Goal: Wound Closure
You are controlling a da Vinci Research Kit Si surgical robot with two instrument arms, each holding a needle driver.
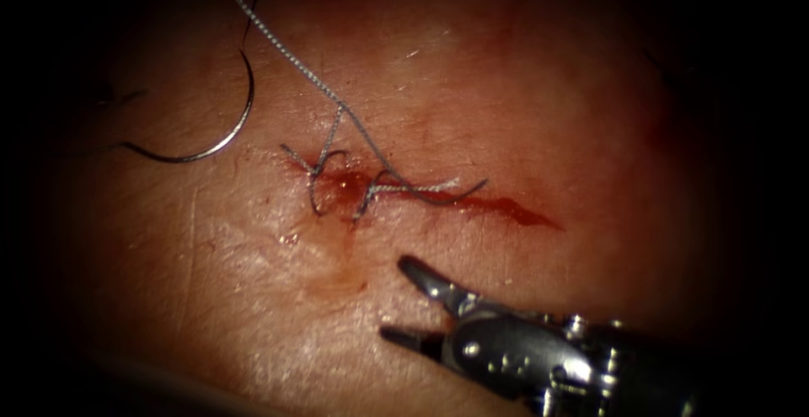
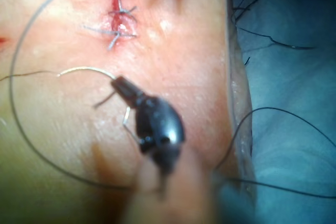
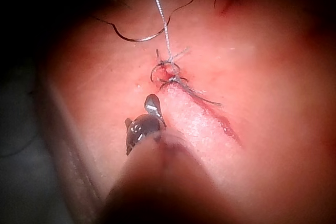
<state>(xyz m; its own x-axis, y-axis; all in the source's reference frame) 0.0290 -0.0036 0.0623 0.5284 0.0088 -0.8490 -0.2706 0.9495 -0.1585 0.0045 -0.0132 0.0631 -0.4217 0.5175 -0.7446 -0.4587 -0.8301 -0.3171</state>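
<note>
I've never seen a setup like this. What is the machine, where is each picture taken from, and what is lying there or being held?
This is a surgical practice robot with two thin arms, each ending in a small two-jawed tool. It is stitching a cut in a piece of pork, the tissue.

The endoscope view looks down on the cut. The two wrist views each look along one arm.

The right tool hangs below the cut with its jaws open, holding nothing. The curved needle lies on the surface left of the cut, not in the tissue. As for the left tool, I cannot tell whether it has reached the needle or grips it.

Thread runs to the stitches across the cut, where there is some red fluid.
</note>
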